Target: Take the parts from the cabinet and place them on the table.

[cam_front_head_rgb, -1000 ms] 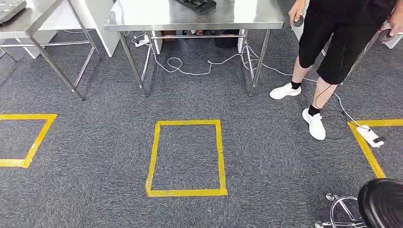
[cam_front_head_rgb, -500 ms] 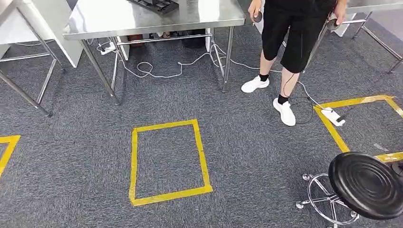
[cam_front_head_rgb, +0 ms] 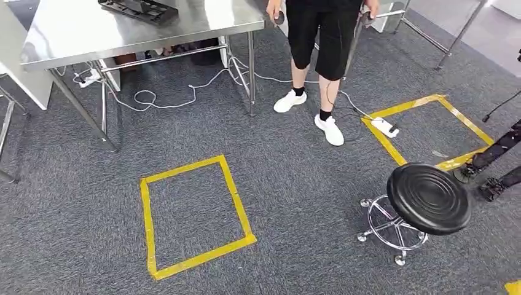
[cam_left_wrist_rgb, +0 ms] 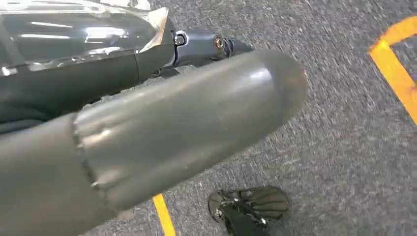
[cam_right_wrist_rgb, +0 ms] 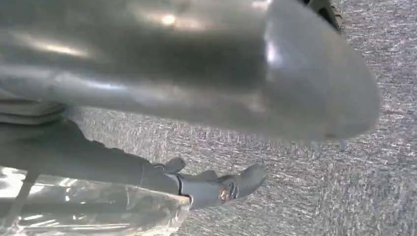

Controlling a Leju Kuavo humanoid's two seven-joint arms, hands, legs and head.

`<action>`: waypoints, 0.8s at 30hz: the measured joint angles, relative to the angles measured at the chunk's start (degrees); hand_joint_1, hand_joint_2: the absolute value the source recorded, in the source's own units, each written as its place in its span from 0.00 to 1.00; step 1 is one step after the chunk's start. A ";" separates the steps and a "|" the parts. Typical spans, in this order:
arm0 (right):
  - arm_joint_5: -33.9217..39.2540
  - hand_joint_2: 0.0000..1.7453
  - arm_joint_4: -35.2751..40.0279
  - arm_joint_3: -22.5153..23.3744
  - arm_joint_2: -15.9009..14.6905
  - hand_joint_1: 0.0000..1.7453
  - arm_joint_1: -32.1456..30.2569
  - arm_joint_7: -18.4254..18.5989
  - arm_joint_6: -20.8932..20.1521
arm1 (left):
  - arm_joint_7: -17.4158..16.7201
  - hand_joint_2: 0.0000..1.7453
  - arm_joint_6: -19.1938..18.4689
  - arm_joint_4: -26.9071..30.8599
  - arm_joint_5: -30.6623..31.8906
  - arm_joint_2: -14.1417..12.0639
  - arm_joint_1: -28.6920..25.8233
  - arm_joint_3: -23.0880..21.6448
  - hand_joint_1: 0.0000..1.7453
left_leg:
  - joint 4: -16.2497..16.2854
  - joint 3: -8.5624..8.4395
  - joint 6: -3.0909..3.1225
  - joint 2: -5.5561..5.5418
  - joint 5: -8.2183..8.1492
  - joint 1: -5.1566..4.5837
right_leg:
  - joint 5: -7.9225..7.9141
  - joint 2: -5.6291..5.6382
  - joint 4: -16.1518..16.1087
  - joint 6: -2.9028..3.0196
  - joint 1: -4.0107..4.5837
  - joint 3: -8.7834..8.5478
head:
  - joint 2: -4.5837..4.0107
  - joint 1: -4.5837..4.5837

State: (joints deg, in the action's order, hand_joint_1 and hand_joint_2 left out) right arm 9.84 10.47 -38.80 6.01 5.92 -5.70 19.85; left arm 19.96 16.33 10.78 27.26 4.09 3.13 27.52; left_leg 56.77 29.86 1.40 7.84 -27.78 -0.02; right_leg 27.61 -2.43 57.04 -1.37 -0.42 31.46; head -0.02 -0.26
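My left hand (cam_left_wrist_rgb: pixel 162 123) hangs over the grey carpet, its thick grey thumb stretched out and a dark finger (cam_left_wrist_rgb: pixel 216 44) lying straight, with nothing between them. My right hand (cam_right_wrist_rgb: pixel 196 73) hangs the same way, its dark fingers (cam_right_wrist_rgb: pixel 221 189) extended and nothing in its grasp. In the head view the steel table (cam_front_head_rgb: pixel 80 37) stands at the far left, with a flat black thing (cam_front_head_rgb: pixel 138 9) lying on its back part.
A person (cam_front_head_rgb: pixel 322 37) in black shorts stands beside the table's right end. A black round stool (cam_front_head_rgb: pixel 428 196) on wheels is near on the right. Yellow tape squares (cam_front_head_rgb: pixel 190 215) (cam_front_head_rgb: pixel 424 129) mark the carpet. Cables (cam_front_head_rgb: pixel 172 95) and a power strip (cam_front_head_rgb: pixel 382 126) lie on the floor.
The whole picture has slid to the left and tilted: the camera has turned to the right. The stool has come fully into view and the second tape square now shows more fully.
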 joint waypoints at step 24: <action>0.68 0.00 -0.24 0.07 -0.68 0.00 -1.17 4.42 -0.02 | -0.81 0.00 -1.35 -0.07 2.51 0.09 -0.35 -0.07 0.00 | 0.11 0.13 1.19 -3.86 -0.56 0.69 | 3.18 2.68 12.54 -1.25 -0.89 6.48 | 0.00 0.53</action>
State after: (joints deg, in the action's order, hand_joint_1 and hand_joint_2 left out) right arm 10.51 10.23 -38.73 5.33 4.75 -1.29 19.82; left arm 19.15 14.97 10.71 29.77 4.17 2.78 27.45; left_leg 56.88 30.00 2.58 3.99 -28.34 0.67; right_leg 30.79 0.24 69.58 -2.61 -1.31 37.94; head -0.02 0.26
